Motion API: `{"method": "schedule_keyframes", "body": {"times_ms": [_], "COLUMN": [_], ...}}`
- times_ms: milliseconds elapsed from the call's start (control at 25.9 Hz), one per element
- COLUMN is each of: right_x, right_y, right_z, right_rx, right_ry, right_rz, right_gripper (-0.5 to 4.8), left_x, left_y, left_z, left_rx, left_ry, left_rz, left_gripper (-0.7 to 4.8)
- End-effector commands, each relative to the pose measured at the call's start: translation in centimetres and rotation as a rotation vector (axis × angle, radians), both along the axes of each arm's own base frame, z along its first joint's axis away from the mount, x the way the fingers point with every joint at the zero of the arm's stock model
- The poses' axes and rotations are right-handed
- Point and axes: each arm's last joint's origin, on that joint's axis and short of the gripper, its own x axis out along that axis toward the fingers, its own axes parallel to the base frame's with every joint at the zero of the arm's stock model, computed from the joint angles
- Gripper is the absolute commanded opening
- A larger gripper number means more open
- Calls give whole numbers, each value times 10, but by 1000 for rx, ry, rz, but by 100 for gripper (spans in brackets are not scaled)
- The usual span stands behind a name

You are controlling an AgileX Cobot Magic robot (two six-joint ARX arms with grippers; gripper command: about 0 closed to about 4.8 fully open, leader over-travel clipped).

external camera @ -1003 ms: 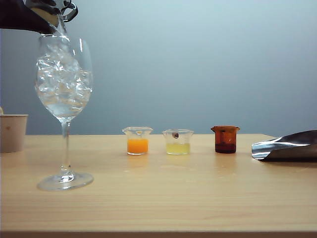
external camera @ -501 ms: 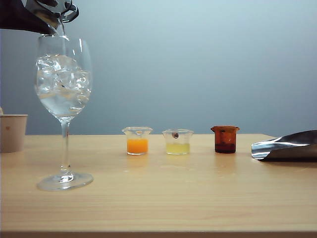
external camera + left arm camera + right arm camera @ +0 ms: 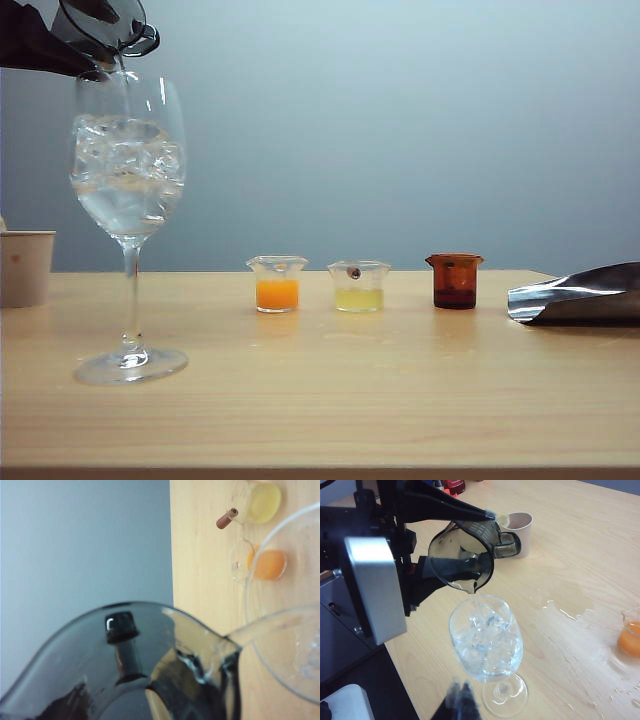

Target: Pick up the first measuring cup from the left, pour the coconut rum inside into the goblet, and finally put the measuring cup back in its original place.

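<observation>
As you view the exterior frame, read the labels so:
Left gripper (image 3: 462,535): upper left of the frame, its fingers pinching the first measuring cup (image 3: 105,27).
First measuring cup: tipped steeply, lip just above the goblet (image 3: 129,180) rim.
Coconut rum (image 3: 474,598): a thin clear thread falls from the lip into the goblet.
Goblet: upright at left on the table (image 3: 330,400), holding ice and clear liquid.
Right gripper (image 3: 460,700): blurred tips at the lower edge of its wrist view; it is shut on nothing.
</observation>
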Motion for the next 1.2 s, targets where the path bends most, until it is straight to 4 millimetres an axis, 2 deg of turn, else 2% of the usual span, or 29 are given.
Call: {"method": "schedule_keyframes", "body": {"times_ms": [39,655,771,1195], "right_x": [-1,-2,-2,-3], "right_y": [0,0,0,0], "right_z": [4,1,0,-15], "right_rx": [20,0,-3,-23], "right_ry": [-13,4,6,56], "right_rz": [1,10,10,21], "right_gripper": [-9,-9,-9,-9], "left_x": [0,0,0,-1], "left_y": [0,0,0,-4], "left_z": [6,10,10,9], "left_rx": [13,28,73,140], "left_ry": [-66,-119,-142,-180], "left_rz": [-6,-19,-26,-57], "left_gripper": [79,80,79,79]}}
